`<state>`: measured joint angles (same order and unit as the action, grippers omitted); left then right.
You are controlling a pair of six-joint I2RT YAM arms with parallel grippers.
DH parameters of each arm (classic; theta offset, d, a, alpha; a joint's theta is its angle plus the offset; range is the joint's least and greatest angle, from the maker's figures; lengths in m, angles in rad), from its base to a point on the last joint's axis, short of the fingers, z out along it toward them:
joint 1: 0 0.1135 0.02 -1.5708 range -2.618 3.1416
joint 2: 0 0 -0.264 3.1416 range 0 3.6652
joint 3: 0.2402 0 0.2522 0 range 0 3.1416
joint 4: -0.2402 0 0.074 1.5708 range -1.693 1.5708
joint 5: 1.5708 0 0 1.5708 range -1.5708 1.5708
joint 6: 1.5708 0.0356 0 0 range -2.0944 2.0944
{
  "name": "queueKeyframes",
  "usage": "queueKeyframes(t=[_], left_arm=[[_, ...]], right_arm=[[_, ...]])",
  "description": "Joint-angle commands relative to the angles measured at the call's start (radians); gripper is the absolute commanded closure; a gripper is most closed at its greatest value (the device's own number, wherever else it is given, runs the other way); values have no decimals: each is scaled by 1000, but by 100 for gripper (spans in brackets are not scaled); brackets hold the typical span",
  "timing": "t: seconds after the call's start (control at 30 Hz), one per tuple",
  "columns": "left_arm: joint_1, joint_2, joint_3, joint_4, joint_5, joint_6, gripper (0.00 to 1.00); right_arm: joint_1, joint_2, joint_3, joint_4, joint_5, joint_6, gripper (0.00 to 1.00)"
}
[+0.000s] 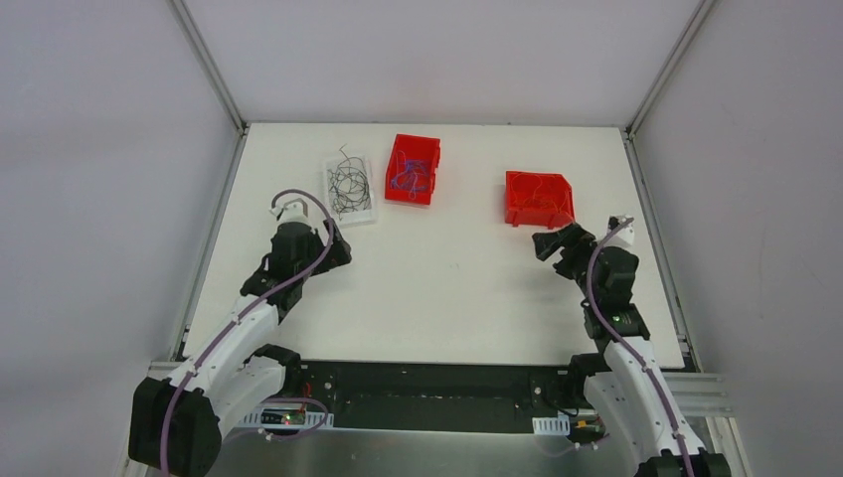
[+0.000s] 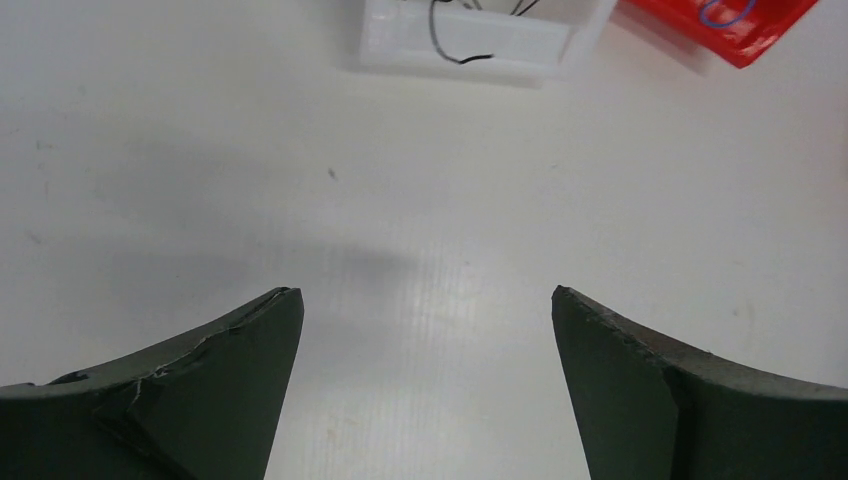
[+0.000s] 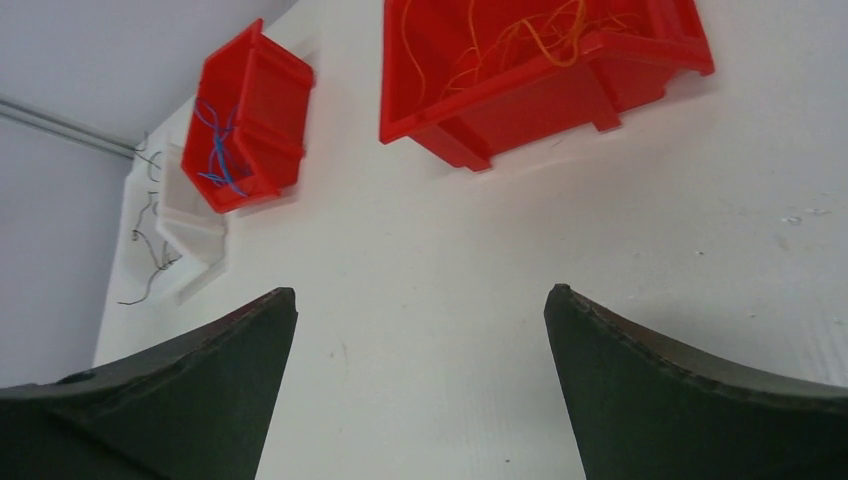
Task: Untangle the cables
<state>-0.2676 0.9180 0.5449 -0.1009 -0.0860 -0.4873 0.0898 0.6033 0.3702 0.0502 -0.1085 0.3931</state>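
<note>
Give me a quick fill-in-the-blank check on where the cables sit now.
The black cables lie in a tray coloured ___.
The blue cables lie in a bin coloured ___.
The rightmost bin holds cables coloured ___.
The left tool and right tool both stand ___.
Missing: white; red; orange; open.

The surface is plain matte white. The tray is white too, faintly translucent, and its wires are black. The smaller bin is bright red with blue wires. The wider bin is the same red, and its orange wires nearly blend into it. The left hand and right hand have dark grey-green fingers, scuffed pale along some edges. The left arm and right arm are white with black joints, and a purple cable runs along each. The enclosure walls are pale grey.
</note>
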Motion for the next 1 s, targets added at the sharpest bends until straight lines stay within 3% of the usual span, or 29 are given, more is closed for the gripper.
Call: queueKeyframes(t=[0.0,0.17,0.27,0.43,0.8,0.97], left_arm=[[1,-69,-136,220,-195,12,1],[1,-50,-166,253,-370,78,1],[1,-19,-150,268,-354,132,1],[4,64,-140,399,-486,179,1],[72,256,-81,548,-539,266,1],[79,261,-90,546,-538,268,1]], right_arm=[[-2,60,-68,261,85,-135,1],[-4,213,-81,381,204,-226,1],[-5,286,-122,529,263,-262,1],[-18,415,-128,652,317,-319,1],[-66,654,-128,842,313,-319,2],[-66,764,-140,968,349,-308,2]])
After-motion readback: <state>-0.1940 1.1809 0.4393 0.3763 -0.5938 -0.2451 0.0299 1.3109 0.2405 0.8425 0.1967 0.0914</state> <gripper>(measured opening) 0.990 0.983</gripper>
